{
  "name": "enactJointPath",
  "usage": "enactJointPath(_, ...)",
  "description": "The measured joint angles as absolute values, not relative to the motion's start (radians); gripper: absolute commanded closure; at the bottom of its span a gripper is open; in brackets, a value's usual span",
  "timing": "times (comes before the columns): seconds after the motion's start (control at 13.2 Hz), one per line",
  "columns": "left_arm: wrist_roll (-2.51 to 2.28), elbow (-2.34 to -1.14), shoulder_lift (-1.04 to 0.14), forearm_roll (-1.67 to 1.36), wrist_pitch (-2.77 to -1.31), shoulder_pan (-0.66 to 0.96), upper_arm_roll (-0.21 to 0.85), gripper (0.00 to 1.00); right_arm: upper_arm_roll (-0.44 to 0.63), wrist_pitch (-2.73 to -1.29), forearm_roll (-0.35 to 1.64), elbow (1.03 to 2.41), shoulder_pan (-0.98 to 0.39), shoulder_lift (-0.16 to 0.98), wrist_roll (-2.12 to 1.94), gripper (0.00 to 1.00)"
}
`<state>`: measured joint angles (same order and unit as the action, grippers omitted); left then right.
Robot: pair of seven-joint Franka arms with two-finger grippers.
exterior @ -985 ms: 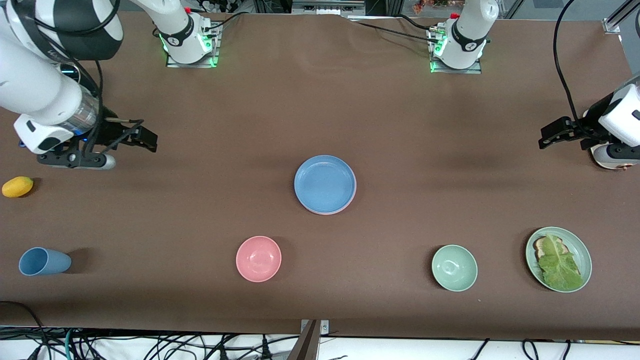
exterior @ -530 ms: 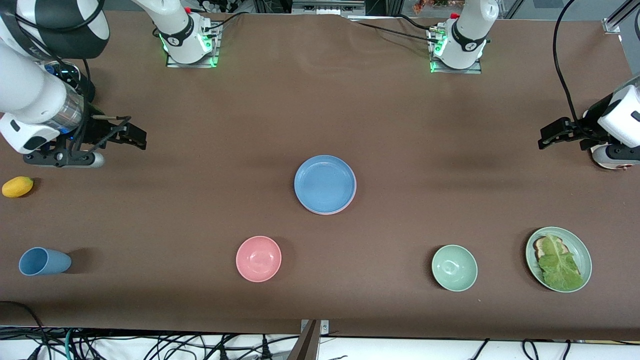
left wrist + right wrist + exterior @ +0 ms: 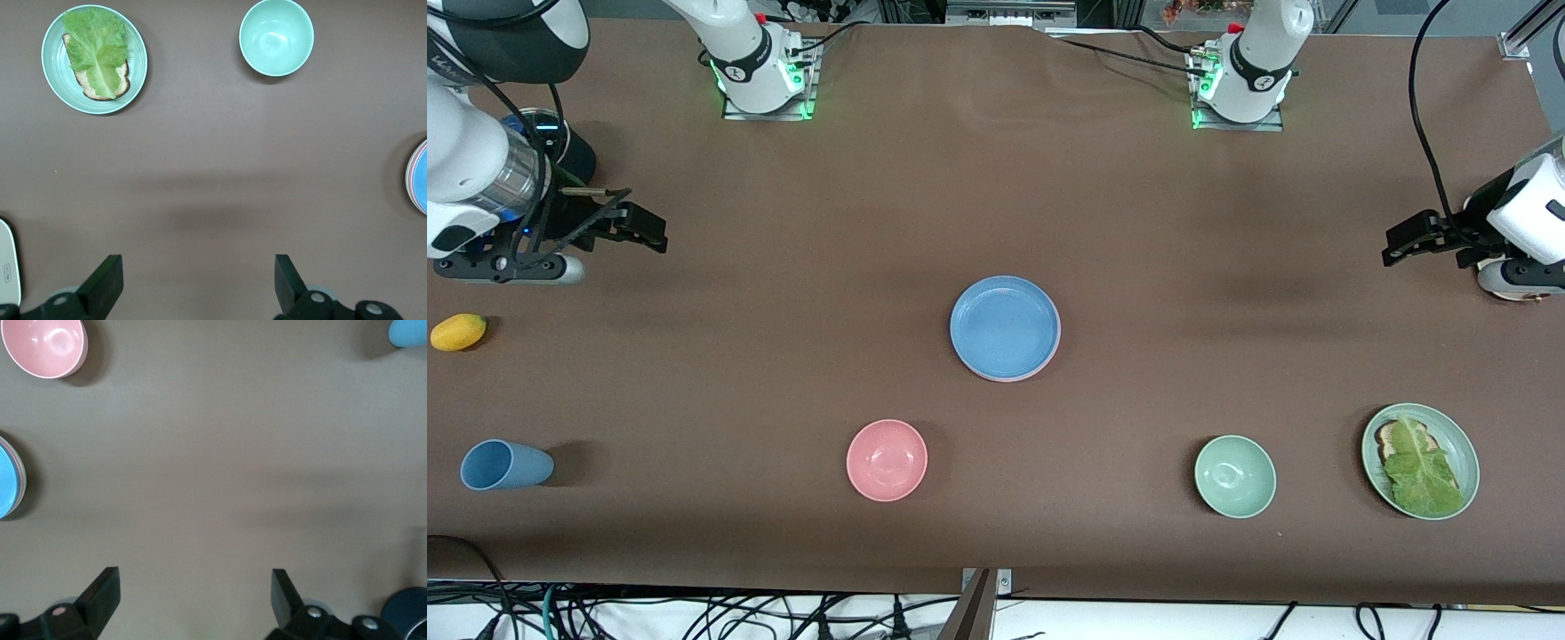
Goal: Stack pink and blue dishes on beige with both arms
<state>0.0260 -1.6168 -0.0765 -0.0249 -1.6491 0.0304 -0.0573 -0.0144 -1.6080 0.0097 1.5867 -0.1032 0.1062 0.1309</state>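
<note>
- Right gripper (image 3: 636,224), fingers spread and empty, has drawn back toward the right arm's end of the table over the last 1 s.
- Left gripper (image 3: 1409,240), also spread, waits at its own end.
- Blue plate (image 3: 1005,326) tops the centre stack, a pink rim (image 3: 1040,369) showing beneath; stacking looks finished.

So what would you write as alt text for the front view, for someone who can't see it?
A blue plate tops a stack at the middle of a brown table, a pink rim showing beneath it. Both robot arms wait at the table's ends, the left gripper and right gripper open and empty. Nearer the camera sit a pink bowl, green bowl, blue cup and lettuce toast plate.
</note>
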Motion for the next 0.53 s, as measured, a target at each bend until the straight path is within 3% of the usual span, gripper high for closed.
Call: enactJointPath(0.53,0.026,-1.617,-0.077,-0.025,-1.649,0.031,-0.054,0.0,-0.027,-1.604,-0.011,1.576,-0.102,0.106,0.131,0.0)
